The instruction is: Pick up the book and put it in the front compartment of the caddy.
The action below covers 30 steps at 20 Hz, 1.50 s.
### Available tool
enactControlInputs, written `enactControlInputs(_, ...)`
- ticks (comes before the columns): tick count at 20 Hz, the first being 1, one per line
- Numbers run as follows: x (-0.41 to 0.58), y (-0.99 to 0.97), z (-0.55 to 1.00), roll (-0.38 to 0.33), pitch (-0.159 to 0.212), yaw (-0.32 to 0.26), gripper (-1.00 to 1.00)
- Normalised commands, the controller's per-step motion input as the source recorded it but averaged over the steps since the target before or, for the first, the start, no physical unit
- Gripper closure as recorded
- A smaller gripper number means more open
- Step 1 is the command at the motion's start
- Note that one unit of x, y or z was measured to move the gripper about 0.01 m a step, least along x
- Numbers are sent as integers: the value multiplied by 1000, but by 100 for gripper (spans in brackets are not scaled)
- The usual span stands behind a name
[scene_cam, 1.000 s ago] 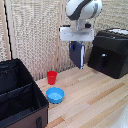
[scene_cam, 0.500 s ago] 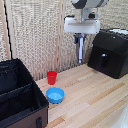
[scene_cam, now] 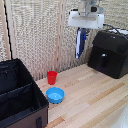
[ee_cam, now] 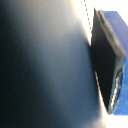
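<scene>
Above a pale wooden worktop (scene_cam: 95, 100), the pincer (scene_cam: 81, 31) pinches the book (scene_cam: 80, 43), now hanging edge-down, higher than a second ago. Below: one caddy (scene_cam: 20, 95), one red cup (scene_cam: 52, 77), one blue bowl (scene_cam: 55, 95).

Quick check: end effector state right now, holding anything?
End effector: closed on the book, which hangs edge-down from it, lifted high above the table near the exterior view's right.
</scene>
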Motion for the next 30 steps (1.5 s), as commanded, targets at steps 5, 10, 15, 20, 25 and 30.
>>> enactControlInputs(5, -5, 590, 271, 0, -27, -202, 100)
enactControlInputs(10, -49, 798, 193, 0, -12, -103, 100)
enactControlInputs(15, -102, 834, 238, 0, 0, -59, 100)
enactControlInputs(20, -77, 839, 332, -10, 0, -45, 100)
enactControlInputs(25, 0, 803, 346, -12, 0, -98, 100)
enactControlInputs(30, 0, 753, 204, -2, 0, -136, 100)
